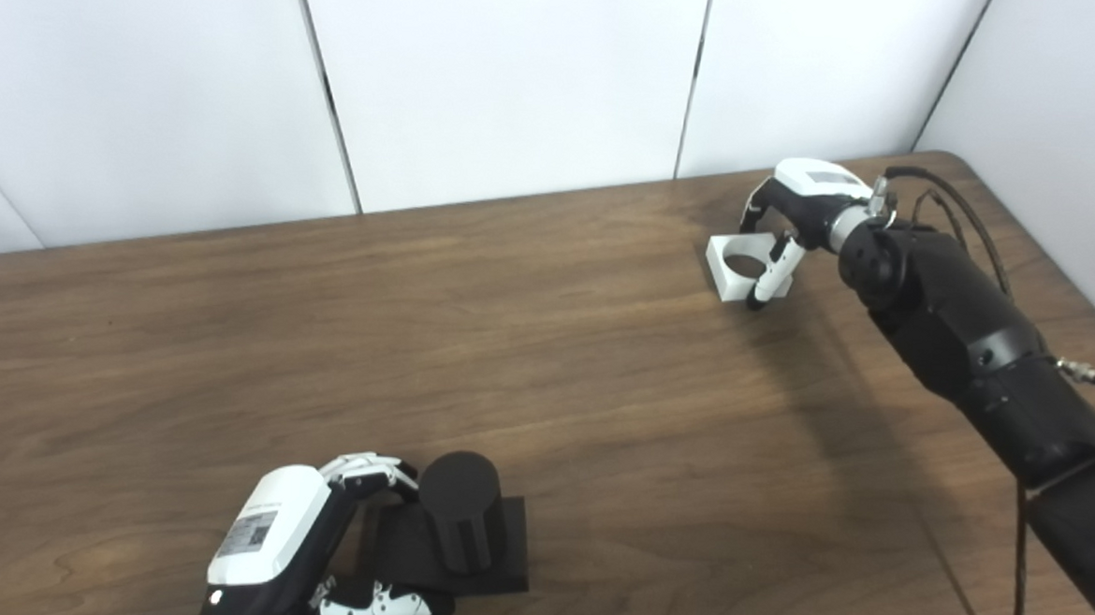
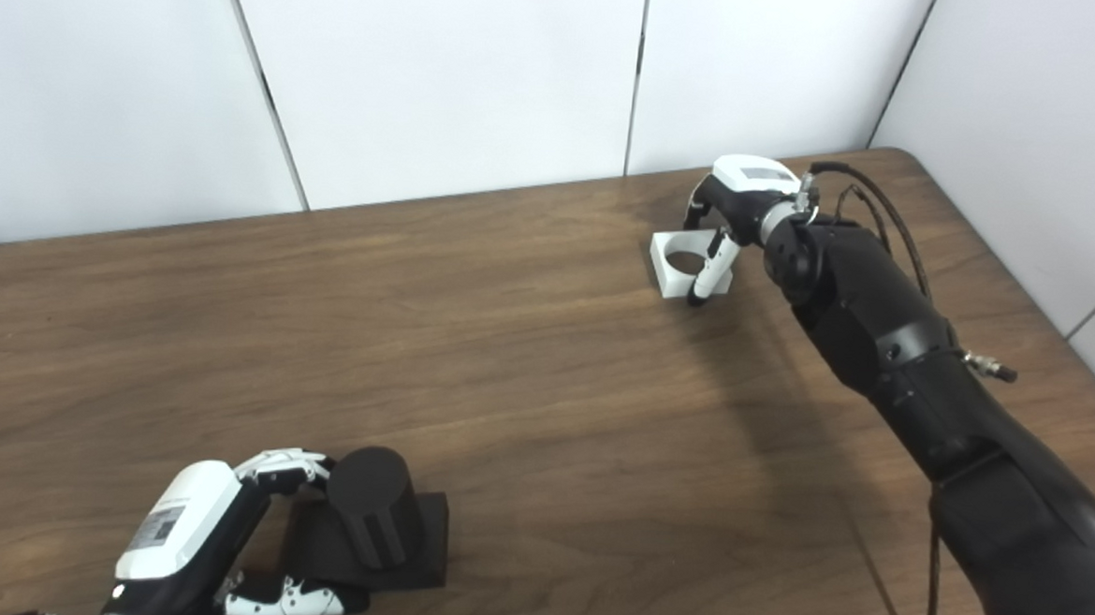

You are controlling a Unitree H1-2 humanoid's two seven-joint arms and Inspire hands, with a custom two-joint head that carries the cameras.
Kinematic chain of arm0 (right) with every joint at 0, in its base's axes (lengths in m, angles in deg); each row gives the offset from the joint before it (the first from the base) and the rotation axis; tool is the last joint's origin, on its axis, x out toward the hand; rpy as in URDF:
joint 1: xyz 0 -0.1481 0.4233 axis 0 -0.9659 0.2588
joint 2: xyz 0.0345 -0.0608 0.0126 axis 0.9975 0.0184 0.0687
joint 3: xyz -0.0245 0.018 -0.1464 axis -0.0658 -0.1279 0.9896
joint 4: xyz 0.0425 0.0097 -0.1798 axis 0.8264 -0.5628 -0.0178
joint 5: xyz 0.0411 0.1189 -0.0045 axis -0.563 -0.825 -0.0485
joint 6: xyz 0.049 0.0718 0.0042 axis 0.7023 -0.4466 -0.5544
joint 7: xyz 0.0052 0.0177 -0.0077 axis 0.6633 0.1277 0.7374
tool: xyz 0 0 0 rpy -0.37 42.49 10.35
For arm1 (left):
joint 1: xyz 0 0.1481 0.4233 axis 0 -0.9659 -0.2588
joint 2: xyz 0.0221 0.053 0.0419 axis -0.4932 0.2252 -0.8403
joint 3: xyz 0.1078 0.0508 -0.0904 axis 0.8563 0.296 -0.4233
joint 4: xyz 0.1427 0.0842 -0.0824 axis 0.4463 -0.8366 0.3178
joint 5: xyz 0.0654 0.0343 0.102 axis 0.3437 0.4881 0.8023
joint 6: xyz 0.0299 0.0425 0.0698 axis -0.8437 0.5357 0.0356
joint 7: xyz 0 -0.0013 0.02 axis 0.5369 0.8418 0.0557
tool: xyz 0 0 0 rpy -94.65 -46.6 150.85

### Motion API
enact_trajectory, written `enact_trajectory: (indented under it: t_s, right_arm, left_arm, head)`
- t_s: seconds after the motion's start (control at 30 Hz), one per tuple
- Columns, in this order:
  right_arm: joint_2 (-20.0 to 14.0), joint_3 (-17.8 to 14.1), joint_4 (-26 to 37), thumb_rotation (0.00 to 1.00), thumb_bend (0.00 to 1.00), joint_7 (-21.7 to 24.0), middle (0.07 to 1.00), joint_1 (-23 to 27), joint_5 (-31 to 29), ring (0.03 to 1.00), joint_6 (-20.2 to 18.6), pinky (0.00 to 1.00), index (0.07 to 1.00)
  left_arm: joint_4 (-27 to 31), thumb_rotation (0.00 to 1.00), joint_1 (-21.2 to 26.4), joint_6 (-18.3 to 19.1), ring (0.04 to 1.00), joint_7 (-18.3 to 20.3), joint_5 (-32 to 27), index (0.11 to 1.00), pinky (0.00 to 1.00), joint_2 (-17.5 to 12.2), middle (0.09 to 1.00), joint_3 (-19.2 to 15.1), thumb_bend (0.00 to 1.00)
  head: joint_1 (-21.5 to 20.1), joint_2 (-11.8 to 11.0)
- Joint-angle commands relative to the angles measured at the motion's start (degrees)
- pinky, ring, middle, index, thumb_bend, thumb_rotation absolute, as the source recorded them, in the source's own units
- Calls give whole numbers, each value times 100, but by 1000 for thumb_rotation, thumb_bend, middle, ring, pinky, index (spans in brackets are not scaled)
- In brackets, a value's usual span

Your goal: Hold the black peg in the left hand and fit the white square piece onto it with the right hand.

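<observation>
The black peg [image 1: 460, 518], a thick cylinder on a square black base, stands on the table at the near left. My left hand [image 1: 287, 538] is closed around it, with fingers [image 1: 370, 472] behind the base and the thumb along its front edge. The white square piece [image 1: 742, 264], with a round hole, lies on the table at the far right. My right hand [image 1: 791, 217] is over it, with fingers curled behind it and the thumb against its front right corner. The piece rests on the table. Both also show in the right eye view: the peg [image 2: 370, 514] and the piece [image 2: 686, 259].
The brown wooden table [image 1: 545, 364] runs up to white wall panels at the back. Its right edge and rounded far corner are close to my right arm. A black cable hangs along the right forearm [image 1: 968, 330].
</observation>
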Motion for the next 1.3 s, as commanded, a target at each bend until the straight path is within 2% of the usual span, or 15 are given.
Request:
enact_trajectory:
  t_s: [0.0, 0.07, 0.3, 0.53, 0.7, 0.9, 1.27]
  right_arm:
    - [-256, -84, 314, 126, 522, -77, 791, 56, 21, 918, 169, 891, 484]
    - [-295, -97, 571, 126, 522, 9, 784, 16, 16, 911, 149, 884, 485]
    - [-391, -105, 2144, 128, 522, 643, 787, -167, 10, 914, 114, 883, 486]
    - [-272, -72, 3580, 129, 521, 1389, 789, -207, -2, 923, 29, 904, 486]
    - [-30, 1, 4672, 128, 521, 2043, 790, -213, -59, 931, -141, 924, 486]
    - [246, 29, 5382, 129, 522, 2591, 772, -242, 28, 911, -208, 881, 484]
    - [612, -21, 6254, 129, 523, 3134, 748, -204, -201, 890, -182, 846, 483]
  left_arm:
    - [83, 40, -8, 214, 819, 18, 156, 487, 721, 17, 760, -54, 510]
    - [92, 42, 3, 246, 824, 47, 200, 487, 731, 67, 764, -25, 509]
    - [156, 44, 39, 453, 829, 174, 450, 488, 740, 256, 768, 103, 506]
    - [131, 46, 67, 588, 828, 208, 648, 488, 743, 370, 767, 215, 505]
    - [86, 46, 74, 662, 829, 195, 717, 488, 746, 459, 766, 266, 505]
    - [49, 46, 86, 685, 824, 129, 778, 488, 736, 519, 761, 320, 505]
    - [13, 46, 127, 738, 829, 150, 826, 488, 736, 587, 765, 377, 505]
  head:
    - [253, 58]
    - [464, 114]
    - [1014, 266]
    - [1199, 376]
    - [1300, 423]
    - [1390, 432]
    - [1513, 463]
